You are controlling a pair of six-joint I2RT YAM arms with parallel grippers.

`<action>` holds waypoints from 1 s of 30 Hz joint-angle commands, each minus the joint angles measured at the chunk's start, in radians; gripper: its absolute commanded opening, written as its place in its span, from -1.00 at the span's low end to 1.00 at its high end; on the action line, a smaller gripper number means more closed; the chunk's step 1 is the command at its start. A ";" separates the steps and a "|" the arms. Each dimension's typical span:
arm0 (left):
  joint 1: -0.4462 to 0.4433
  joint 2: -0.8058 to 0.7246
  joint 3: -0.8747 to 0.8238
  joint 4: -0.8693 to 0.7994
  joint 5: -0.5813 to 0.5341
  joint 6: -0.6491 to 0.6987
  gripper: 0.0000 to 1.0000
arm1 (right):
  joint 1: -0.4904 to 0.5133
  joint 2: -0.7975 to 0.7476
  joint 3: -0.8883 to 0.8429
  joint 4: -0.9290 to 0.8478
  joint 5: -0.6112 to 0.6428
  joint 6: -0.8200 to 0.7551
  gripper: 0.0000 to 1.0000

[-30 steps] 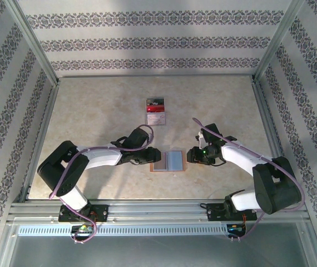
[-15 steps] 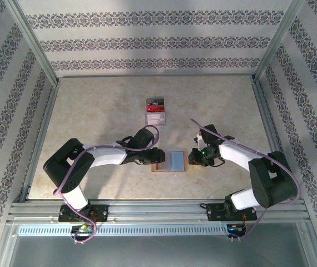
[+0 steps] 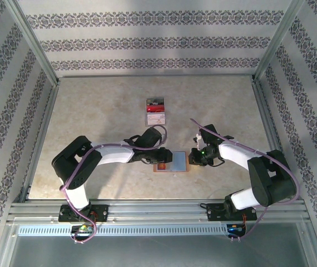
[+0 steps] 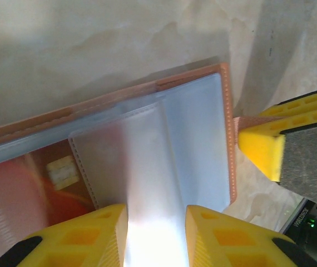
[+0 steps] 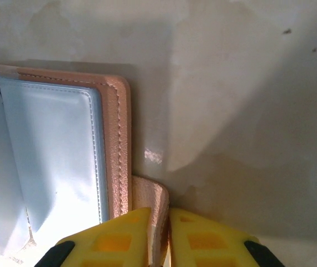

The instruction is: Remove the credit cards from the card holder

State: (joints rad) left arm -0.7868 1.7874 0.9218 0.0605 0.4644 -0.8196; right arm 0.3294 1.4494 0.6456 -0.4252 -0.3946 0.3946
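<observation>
Tabletop (image 3: 92,111): card holder (image 4: 200,144) w/ red card (image 4: 25,194)

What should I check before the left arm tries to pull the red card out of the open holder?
1. The card holder lies open on the table: ok.
2. The right gripper pinches the holder's pink tab: ok.
3. The red card sits inside a clear pocket, chip visible: ok.
4. The left gripper has a firm grip: cannot tell; a pale flap lies between its parted fingers.
5. The small stack lies apart, farther back on the table: ok.
</observation>
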 commanded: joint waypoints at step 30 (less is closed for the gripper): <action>-0.081 0.133 0.237 0.070 0.115 0.029 -0.34 | -0.115 -0.169 -0.083 0.049 -0.035 0.039 -0.34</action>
State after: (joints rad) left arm -0.8486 1.9160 1.1130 0.0914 0.5526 -0.7975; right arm 0.2401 1.3205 0.5732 -0.3561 -0.4320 0.4248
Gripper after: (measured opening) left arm 0.332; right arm 0.323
